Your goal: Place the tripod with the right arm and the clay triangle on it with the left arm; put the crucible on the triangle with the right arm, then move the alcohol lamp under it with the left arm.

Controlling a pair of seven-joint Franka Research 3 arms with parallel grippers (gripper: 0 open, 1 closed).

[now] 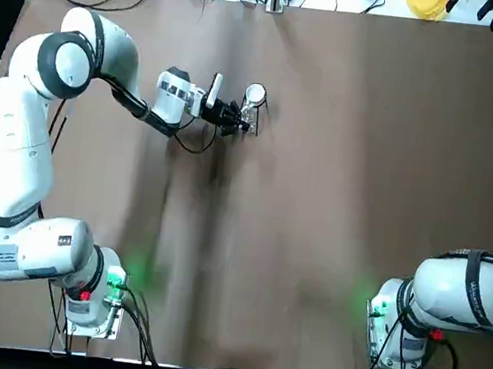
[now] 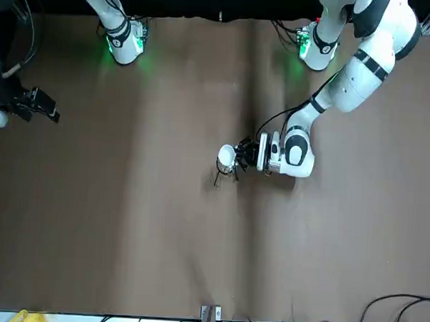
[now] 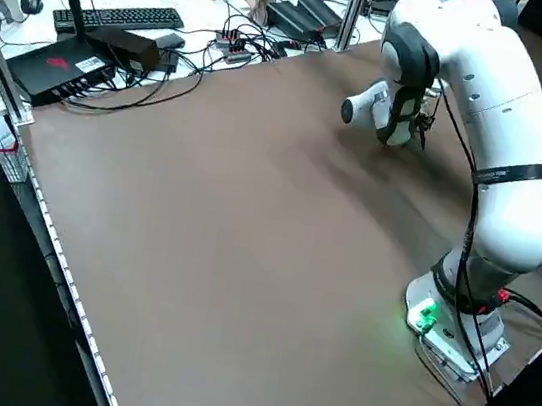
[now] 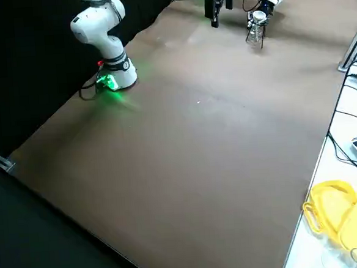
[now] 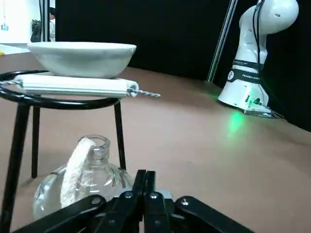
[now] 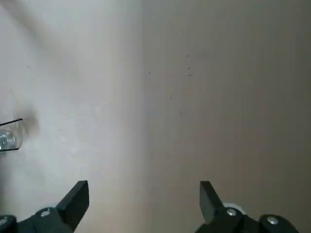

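Note:
The black wire tripod [image 5: 58, 102] stands on the brown table, with the white clay triangle [image 5: 73, 86] lying across its ring. On the triangle sits the round white crucible [image 5: 81, 57], also seen from above [image 1: 255, 93]. The clear glass alcohol lamp [image 5: 85, 177] with its white wick stands between the tripod's legs, under the crucible. My left gripper [image 5: 145, 182] is low beside the lamp, fingers shut together and holding nothing. My right gripper [image 6: 143, 194] hangs open over bare table, far off at the robot's right side [image 2: 39, 105].
Cables, electronics and a yellow object [image 1: 426, 2] line the table's far edge. A keyboard [image 3: 121, 15] and black boxes lie on the bench beyond the table. The right arm's base [image 5: 245, 92] glows green behind the tripod.

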